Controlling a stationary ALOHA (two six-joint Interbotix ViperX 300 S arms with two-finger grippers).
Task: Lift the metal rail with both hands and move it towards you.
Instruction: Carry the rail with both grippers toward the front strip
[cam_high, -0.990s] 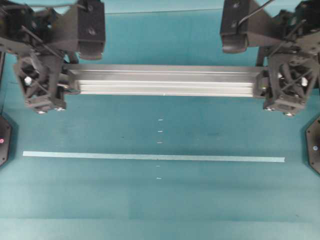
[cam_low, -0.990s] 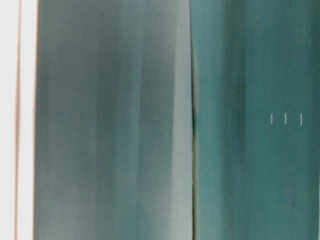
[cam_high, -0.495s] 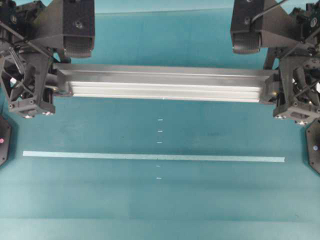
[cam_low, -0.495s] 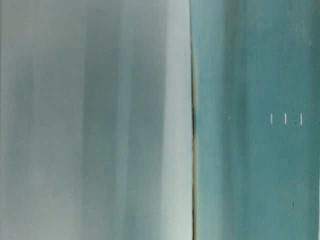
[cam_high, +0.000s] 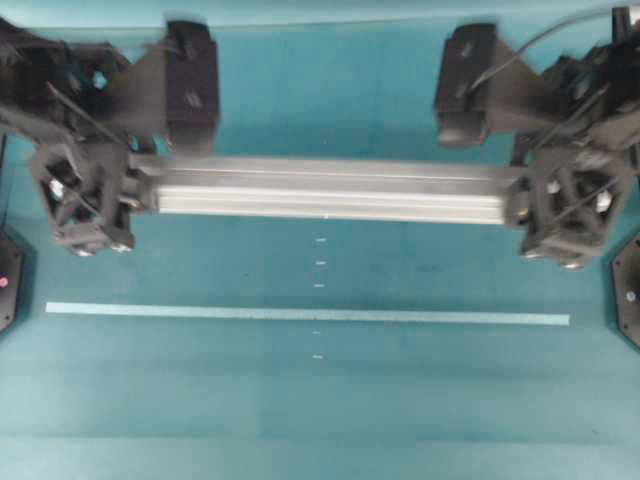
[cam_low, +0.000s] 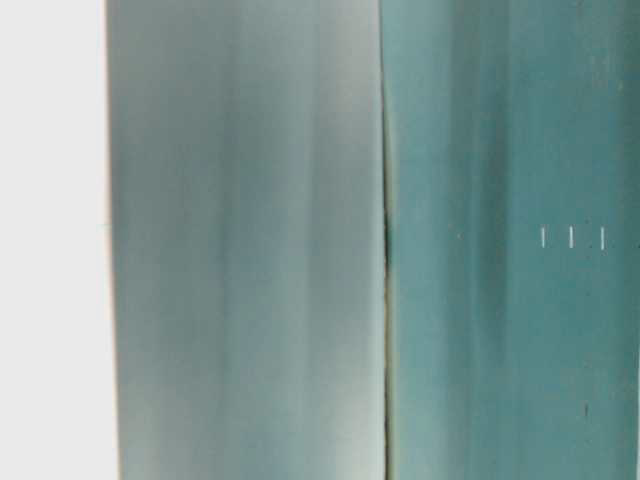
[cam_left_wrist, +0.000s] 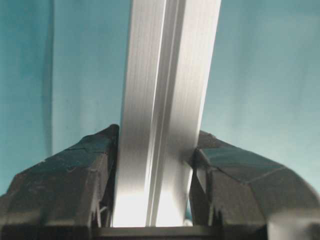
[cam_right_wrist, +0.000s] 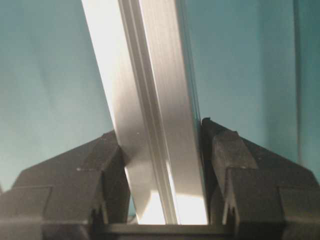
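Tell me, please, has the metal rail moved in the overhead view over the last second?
Yes. The metal rail, clamped at both ends, now lies lower in the overhead view, closer to the fixed pale tape strip than a second ago.

Glare is whitening the metal rail (cam_left_wrist: 160, 100) in both wrist views; the table-level view is blurring into soft streaks.

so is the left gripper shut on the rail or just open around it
Shut on it: in the left wrist view both fingers press the metal rail sides, no gap showing.
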